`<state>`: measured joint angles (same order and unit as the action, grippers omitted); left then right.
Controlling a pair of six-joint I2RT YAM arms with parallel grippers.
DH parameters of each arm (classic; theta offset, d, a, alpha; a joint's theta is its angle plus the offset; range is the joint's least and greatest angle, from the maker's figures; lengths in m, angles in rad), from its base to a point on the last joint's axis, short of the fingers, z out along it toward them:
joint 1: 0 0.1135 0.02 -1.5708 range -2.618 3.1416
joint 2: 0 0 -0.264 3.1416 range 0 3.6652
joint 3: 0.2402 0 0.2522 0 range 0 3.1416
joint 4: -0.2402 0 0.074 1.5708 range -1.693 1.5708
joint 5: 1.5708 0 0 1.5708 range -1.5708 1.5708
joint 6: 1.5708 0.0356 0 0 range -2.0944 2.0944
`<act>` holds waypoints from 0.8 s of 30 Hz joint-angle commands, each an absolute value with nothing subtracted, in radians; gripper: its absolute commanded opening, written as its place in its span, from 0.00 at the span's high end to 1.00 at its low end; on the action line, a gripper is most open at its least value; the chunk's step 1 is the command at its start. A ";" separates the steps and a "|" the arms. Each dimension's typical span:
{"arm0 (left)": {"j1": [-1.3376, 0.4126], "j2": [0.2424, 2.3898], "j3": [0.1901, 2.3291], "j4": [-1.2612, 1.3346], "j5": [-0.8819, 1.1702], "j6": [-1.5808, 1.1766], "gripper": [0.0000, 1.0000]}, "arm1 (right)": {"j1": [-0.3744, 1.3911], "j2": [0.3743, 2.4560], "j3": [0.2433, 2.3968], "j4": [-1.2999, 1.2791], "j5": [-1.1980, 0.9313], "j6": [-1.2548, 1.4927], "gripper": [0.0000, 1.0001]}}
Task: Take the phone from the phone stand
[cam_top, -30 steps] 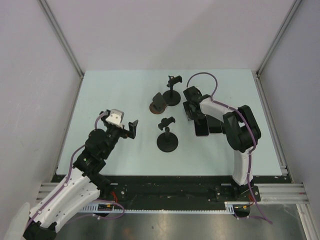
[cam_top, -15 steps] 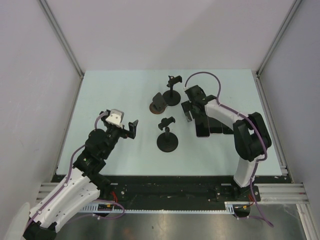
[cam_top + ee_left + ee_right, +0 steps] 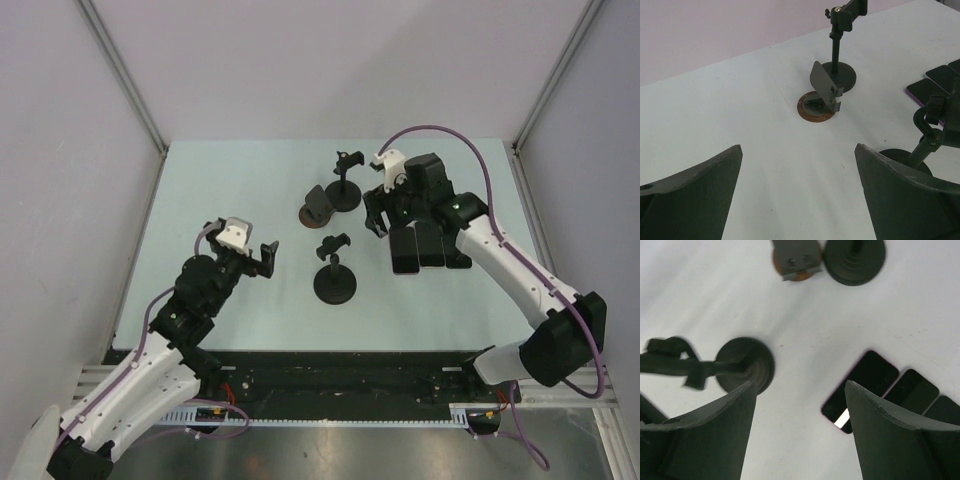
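Observation:
Three dark phones [image 3: 405, 250] lie flat side by side on the table right of centre; none sits in a stand. They also show in the right wrist view [image 3: 861, 389] and the left wrist view [image 3: 926, 92]. The near clamp stand [image 3: 335, 272] holds nothing, and it also shows in the right wrist view [image 3: 746, 365]. The far clamp stand [image 3: 346, 186] and a small plate stand on a brown base [image 3: 318, 208] hold nothing. My right gripper [image 3: 383, 215] [image 3: 800, 385] is open and empty above the table, between the near stand and the phones. My left gripper [image 3: 258, 258] [image 3: 797, 160] is open and empty at the left.
The pale table top [image 3: 240, 200] is bounded by grey walls and metal rails on three sides. A black rail [image 3: 330, 365] runs along the near edge. The right arm reaches in from the lower right, over the table's right side.
The right arm has swung its elbow out to the right and lifted its gripper up and back from low over the phones. The left arm has barely moved.

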<state>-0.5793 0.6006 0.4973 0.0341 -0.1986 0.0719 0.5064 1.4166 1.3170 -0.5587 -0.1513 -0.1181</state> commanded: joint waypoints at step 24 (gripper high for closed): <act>-0.571 0.578 0.499 0.057 -0.184 0.092 0.00 | 0.712 1.459 1.322 -0.463 -0.259 -0.107 0.79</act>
<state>-0.5793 0.6029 0.4973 0.0345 -0.1955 0.0708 0.6888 1.4559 1.3167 -0.5373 -0.2684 -0.1268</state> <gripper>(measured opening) 0.996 0.357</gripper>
